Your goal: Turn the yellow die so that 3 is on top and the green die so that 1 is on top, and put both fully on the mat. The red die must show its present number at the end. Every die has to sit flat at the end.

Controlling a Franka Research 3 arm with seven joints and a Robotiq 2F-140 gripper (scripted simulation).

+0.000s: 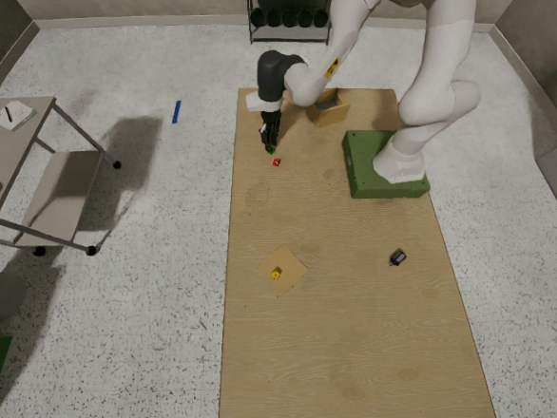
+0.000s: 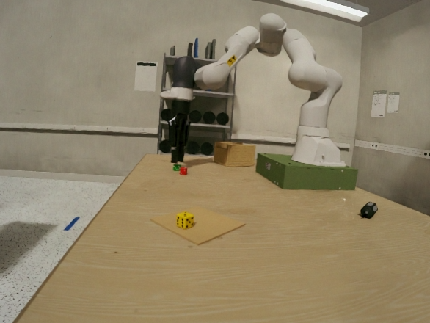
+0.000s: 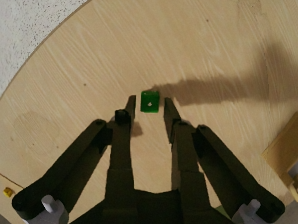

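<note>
From the top, the robot's 2-finger gripper [image 1: 271, 147] [image 2: 177, 161] [image 3: 149, 106] points down at the far end of the wooden tabletop [image 1: 342, 332] [image 2: 235, 286] [image 3: 75, 65], with the green die [image 1: 271, 152] [image 2: 177, 167] [image 3: 150, 101] peeking out at its fingertips. The red die [image 1: 277, 162] [image 2: 183, 171] lies near the green one. Well apart from these 2, the yellow die [image 1: 276, 275] [image 2: 185, 220] [image 3: 8, 191] sits on the square mat [image 1: 295, 266] [image 2: 216, 227] [image 3: 15, 186]. An open-topped wooden box [image 1: 331, 116] [image 2: 235, 154] [image 3: 285, 145] stands between the gripper and the green base block [image 1: 361, 190] [image 2: 319, 180].

In the exterior view, the fingertips hang just above the green die, which rests on the tabletop, off the mat. The yellow die is flat with 1 pip on top, so its 3 is not up. The red die's number is too small to read.

Through the wrist camera, the 2 fingers are partly spread, gripping nothing, lined up with opposite sides of the green die, whose top shows 1 pip. The yellow die appears at the lower left corner.
</note>
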